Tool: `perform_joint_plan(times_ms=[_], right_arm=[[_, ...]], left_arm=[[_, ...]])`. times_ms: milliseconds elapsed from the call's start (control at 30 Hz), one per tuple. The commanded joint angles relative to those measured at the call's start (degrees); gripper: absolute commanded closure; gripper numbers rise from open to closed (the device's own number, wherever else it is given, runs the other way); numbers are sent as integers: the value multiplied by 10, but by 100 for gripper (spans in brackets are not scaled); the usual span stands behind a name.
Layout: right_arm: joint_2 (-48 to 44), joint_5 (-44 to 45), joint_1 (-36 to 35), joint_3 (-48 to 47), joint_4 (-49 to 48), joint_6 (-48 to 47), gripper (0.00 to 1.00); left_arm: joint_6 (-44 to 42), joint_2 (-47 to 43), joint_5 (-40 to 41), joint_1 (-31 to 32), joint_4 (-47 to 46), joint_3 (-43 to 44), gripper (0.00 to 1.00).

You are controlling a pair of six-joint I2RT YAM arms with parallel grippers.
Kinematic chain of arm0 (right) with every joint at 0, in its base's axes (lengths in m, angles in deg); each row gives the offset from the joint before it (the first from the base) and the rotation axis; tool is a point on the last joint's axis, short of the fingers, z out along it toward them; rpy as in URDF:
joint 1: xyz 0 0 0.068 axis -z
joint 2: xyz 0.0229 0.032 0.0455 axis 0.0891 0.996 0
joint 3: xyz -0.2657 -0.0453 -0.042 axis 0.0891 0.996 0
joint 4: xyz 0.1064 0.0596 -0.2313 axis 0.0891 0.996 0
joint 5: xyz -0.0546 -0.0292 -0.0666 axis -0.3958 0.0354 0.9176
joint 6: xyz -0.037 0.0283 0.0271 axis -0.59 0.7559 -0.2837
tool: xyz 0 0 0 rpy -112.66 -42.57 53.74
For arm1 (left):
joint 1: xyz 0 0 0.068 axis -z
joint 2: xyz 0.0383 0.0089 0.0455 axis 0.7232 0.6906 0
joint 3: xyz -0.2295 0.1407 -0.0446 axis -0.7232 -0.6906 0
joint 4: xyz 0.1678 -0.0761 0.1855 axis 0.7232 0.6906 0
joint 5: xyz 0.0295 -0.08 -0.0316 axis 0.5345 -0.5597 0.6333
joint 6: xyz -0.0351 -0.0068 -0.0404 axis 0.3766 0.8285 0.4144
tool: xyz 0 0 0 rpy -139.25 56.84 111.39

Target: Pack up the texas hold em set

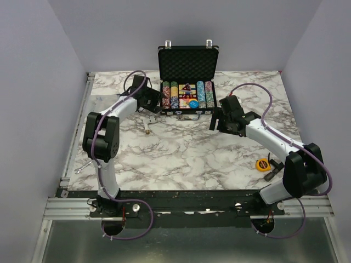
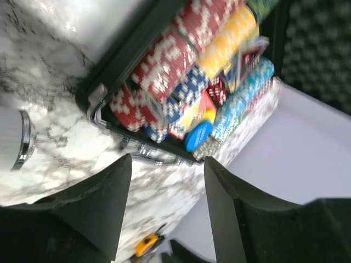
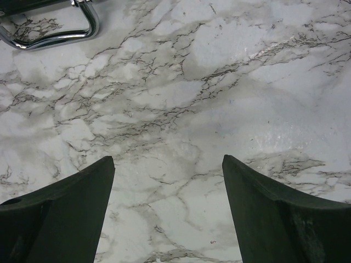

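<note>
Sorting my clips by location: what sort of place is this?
Likely a robot lab cell: marble-patterned table, plain walls enclosing it, left arm and right arm bolted at its edge.

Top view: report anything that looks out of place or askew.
The briefcase stands open with its chip rows lined up. A blue disc lies loose at the front edge of the middle compartment. A yellow-and-black tape measure sits on the table, well to the right of the set.
</note>
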Motion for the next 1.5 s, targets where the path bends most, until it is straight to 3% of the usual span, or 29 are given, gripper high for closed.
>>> perform_joint_plan(times_ms=[0,100,167,433,500,700,967,1167,1333,1467], right_arm=[[9,14,0,5,-7,-5,18],[14,7,0,0,-7,-4,18],[16,1,0,-1,-6,-3,18],[4,-3,0,0,7,6,19],[-2,-1,0,4,8,9,19],[-14,9,0,5,22,12,19],[-22,9,0,5,29,17,19],[-28,1,0,6,32,24,19],[-35,-2,0,6,38,35,19],[-35,-9,0,7,37,39,19]], left_arm=[[-166,-91,-85,1,-192,-116,44],[-247,-92,-195,2,-334,-160,43],[-299,-67,-262,5,-360,-143,48],[-421,-30,-225,8,-313,-116,61],[-423,-9,-225,6,-302,-92,70],[-408,37,-202,2,-228,-30,76],[-368,51,-164,-33,-164,-34,75],[-394,70,-165,-51,-93,26,70],[-411,47,-189,-48,-102,21,69],[-408,28,-244,-43,-138,-8,63]])
